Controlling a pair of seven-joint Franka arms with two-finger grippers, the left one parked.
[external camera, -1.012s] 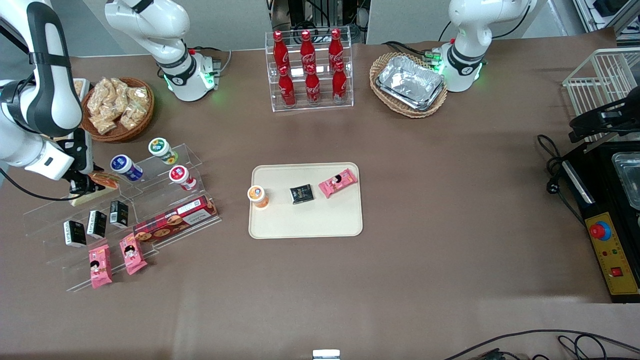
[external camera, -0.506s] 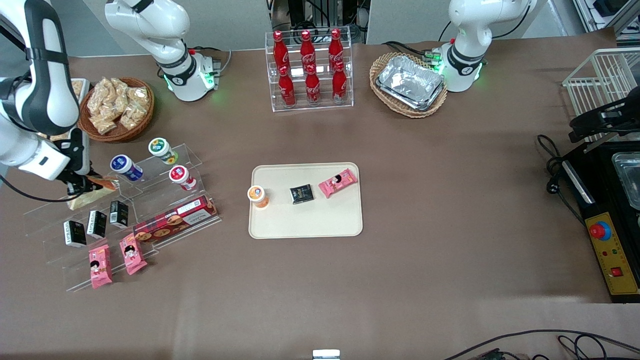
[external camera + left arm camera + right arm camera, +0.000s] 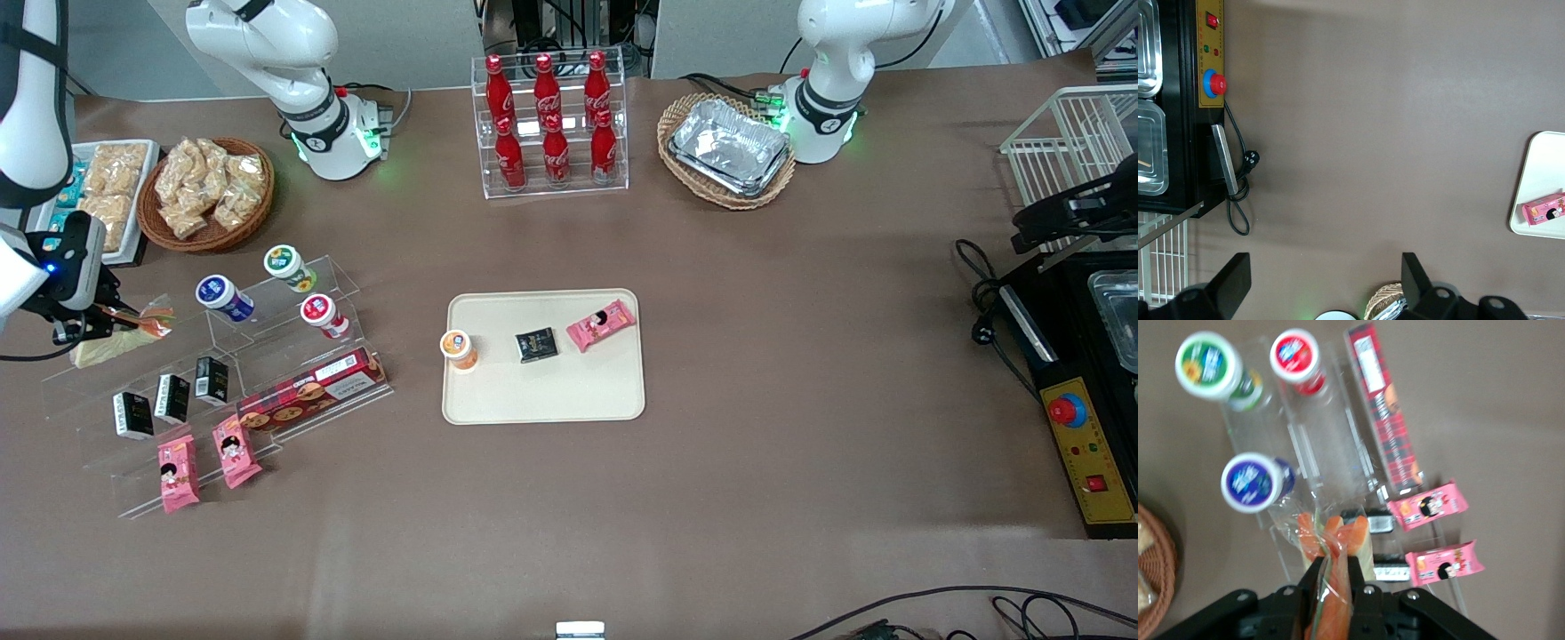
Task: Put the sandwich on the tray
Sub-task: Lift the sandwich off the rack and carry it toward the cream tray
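The clear-wrapped sandwich (image 3: 120, 336) with pale bread and orange filling hangs in my right gripper (image 3: 84, 324), lifted above the top step of the clear acrylic rack toward the working arm's end of the table. In the right wrist view the gripper (image 3: 1333, 577) is shut on the sandwich (image 3: 1335, 547), with both fingers pressed on its wrapped sides. The cream-beige tray (image 3: 542, 396) lies flat at the table's middle, well away from the gripper. It carries an orange-lidded cup (image 3: 459, 348), a black packet (image 3: 537, 344) and a pink snack packet (image 3: 601, 324).
The acrylic rack (image 3: 267, 373) holds three lidded cups, black packets, a red biscuit box (image 3: 311, 391) and two pink packets (image 3: 204, 462). A wicker basket of snacks (image 3: 207, 191) and a white snack tray (image 3: 98, 191) stand farther from the camera. Cola bottles (image 3: 551, 124) and foil trays (image 3: 729, 147) stand farthest back.
My gripper has lifted and drawn outward toward the working arm's end of the table, taking the sandwich up off the rack with it.
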